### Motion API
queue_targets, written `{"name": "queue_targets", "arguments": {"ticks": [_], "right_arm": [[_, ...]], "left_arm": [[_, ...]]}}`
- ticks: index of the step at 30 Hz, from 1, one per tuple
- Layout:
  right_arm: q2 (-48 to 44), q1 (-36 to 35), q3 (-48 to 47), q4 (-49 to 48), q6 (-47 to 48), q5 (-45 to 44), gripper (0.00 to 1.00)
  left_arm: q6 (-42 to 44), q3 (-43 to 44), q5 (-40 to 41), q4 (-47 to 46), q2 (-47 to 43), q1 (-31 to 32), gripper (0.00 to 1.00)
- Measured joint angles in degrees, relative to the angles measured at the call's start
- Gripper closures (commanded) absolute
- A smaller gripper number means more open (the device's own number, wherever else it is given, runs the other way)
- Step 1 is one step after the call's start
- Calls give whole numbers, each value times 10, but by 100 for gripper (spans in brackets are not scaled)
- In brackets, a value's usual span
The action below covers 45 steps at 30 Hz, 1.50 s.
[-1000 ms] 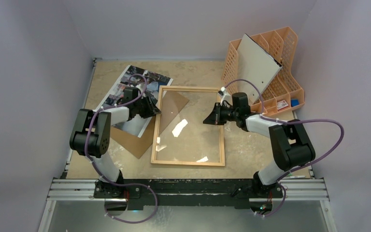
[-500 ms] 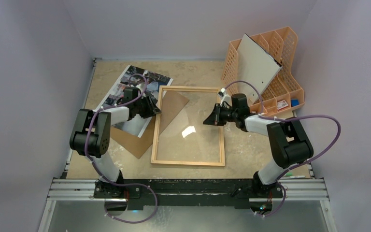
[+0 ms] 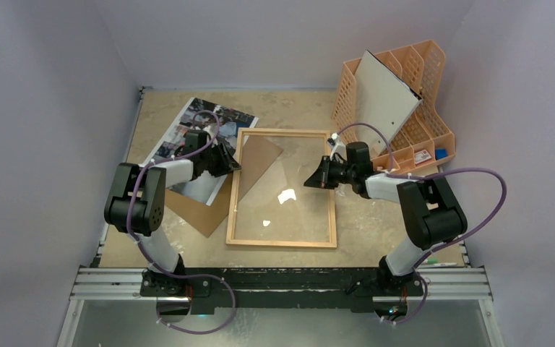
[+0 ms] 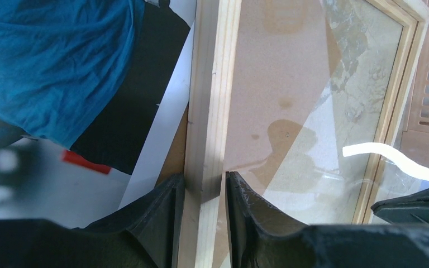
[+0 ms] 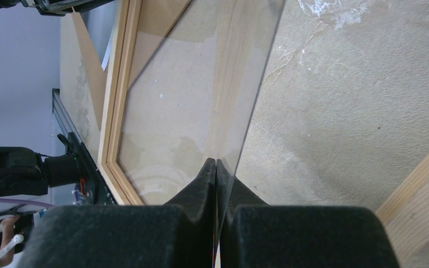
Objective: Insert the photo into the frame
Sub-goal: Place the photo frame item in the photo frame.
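Shifted glare on tilting clear glass pane (image 5: 190,100), pinched by right gripper (image 5: 216,164); left gripper (image 4: 204,187) clamped on rail of thin light-wood frame (image 4: 215,67); glossy street photo (image 3: 224,118) not yet in.

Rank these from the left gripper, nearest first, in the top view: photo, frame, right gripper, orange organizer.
From the left gripper:
1. frame: its left rail sits between the fingers.
2. photo: just to the left, flat on the table.
3. right gripper: across the frame, pinching the glass pane.
4. orange organizer: far right corner.
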<state>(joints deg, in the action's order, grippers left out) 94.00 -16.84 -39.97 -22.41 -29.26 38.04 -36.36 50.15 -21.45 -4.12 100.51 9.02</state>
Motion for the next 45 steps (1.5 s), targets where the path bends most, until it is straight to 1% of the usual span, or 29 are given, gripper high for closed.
{"name": "queue_targets", "arguments": {"ticks": [3, 8, 10, 13, 16, 19, 23, 25, 26, 29, 38, 42, 45], "right_arm": [[6, 0, 2, -4, -1, -1, 91], [10, 0, 2, -6, -2, -3, 74], [10, 0, 2, -6, -3, -7, 71], [10, 0, 1, -2, -6, -13, 62], [10, 0, -2, 12, -8, -18, 51], [10, 0, -9, 32, -10, -29, 37], [8, 0, -26, 64, -12, -46, 27], [8, 0, -39, 85, -14, -53, 19], [8, 0, -48, 100, -14, -57, 17], [6, 0, -66, 132, -17, -70, 14], [-5, 0, -110, 253, -23, -137, 12], [-34, 0, -114, 297, -26, -178, 11], [-64, 0, -115, 313, -28, -204, 10]], "left_arm": [[0, 0, 0, 0, 0, 0, 66], [0, 0, 0, 0, 0, 0, 66], [0, 0, 1, 1, 0, 0, 66], [0, 0, 2, 1, 0, 0, 66], [0, 1, 3, 3, 0, 0, 66], [0, 3, 3, 9, 0, 0, 65], [0, 9, 3, 22, 0, 0, 62], [0, 14, 2, 32, 0, 0, 61], [0, 18, 2, 41, 0, 1, 60], [0, 29, 2, 61, 0, 1, 59], [2, 50, 7, 106, -8, 1, 54], [6, 51, 9, 118, -18, 1, 51], [12, 52, 10, 125, -24, 1, 49]]}}
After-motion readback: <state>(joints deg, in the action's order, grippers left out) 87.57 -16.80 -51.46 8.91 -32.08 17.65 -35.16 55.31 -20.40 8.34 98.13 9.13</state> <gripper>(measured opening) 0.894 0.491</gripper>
